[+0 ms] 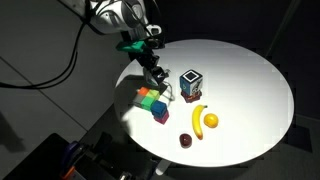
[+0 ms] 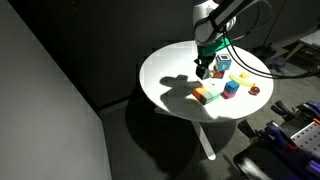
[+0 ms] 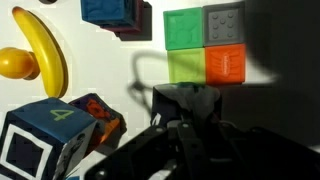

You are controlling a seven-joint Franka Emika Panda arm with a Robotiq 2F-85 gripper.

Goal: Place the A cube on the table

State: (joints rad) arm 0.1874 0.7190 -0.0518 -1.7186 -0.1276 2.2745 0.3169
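Blocks (image 1: 152, 100) clustered near the rim of the counter (image 1: 250, 70), with the framed cube (image 1: 190, 83) beside them. The banana (image 1: 198, 120) lay before the cube, a round fruit (image 1: 211, 121) against it. The claw (image 1: 157, 79) hung between blocks and cube.

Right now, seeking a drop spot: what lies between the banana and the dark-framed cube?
Only bare table between banana and dark-framed cube, in the wrist view.

Round white table (image 1: 250, 70), gripper (image 1: 160, 80) low near its edge, coloured blocks (image 1: 152, 102) just beside, dark-framed cube (image 1: 190, 83) near, banana (image 1: 198, 118) touching yellow ball (image 1: 211, 121), dark fruit (image 1: 186, 140) nearby
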